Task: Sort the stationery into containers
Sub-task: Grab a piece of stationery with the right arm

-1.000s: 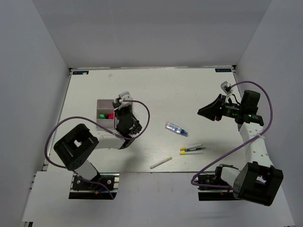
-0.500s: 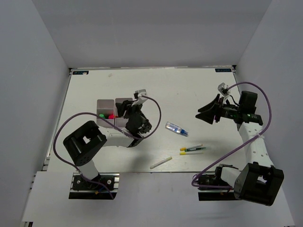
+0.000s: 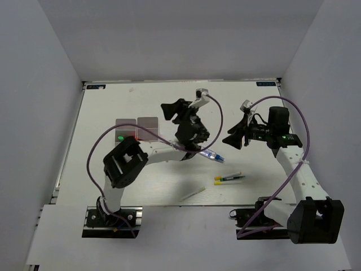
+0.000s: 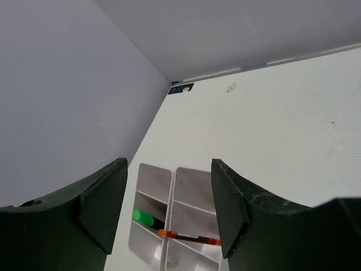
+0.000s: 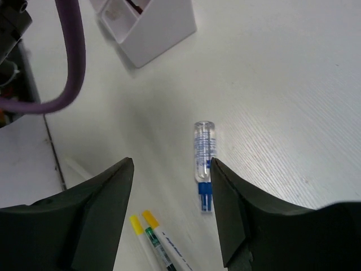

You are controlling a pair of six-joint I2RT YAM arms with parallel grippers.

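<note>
Spotter: While your right gripper (image 5: 171, 166) hangs above the clear-blue tube (image 5: 202, 155), its fingers are spread wide with nothing between them. In its own camera the tube lies lengthwise in the gap, blue end toward the bottom of the frame, so I judge the spread is meant to straddle it.

Operator: And the left one?

Spotter: Your left gripper (image 4: 169, 166) is just as wide and empty. It is raised near the top centre of the overhead frame and looks toward the white bins (image 4: 175, 186). Held high like that, it is clear of the tube, which lies on the table (image 3: 113, 101) at mid-frame just beside that arm's wrist.

Operator: What's sorted?

Spotter: A green-tipped highlighter (image 4: 144, 217) and a red pen (image 4: 189, 236) lie in the bins, left of centre overhead. Loose on the table are the tube, two yellow-capped markers (image 3: 228, 179) side by side lower right of centre, and a white stick (image 3: 192, 194) below centre.

Operator: Risk?

Spotter: The tube looks round and smooth. You'll probably want to close across its middle, or it could roll or squirt out. Mind the left arm so near it.
</note>
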